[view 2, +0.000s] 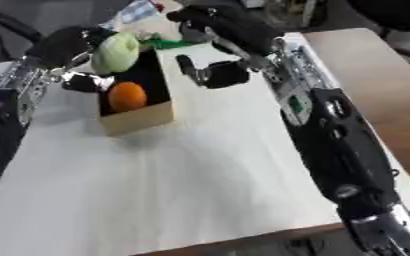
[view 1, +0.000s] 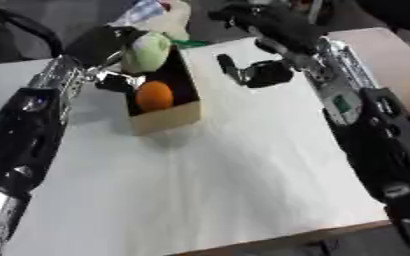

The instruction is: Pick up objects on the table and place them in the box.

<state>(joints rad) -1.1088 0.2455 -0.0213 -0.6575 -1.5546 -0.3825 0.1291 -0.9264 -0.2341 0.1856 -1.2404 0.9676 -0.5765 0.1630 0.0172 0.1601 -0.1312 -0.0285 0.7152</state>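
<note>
- The left hand [view 1: 112, 42] grasps a green vegetable [view 1: 147, 50] over the box [view 1: 165, 117].
- 1 orange [view 1: 154, 95] lies inside.
- The right hand [view 1: 257, 72] hangs released beside the box.

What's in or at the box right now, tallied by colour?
Orange, round, inside the box: 1
Pale green, round, at the box's far end in the left hand: 1
Total: 2
</note>
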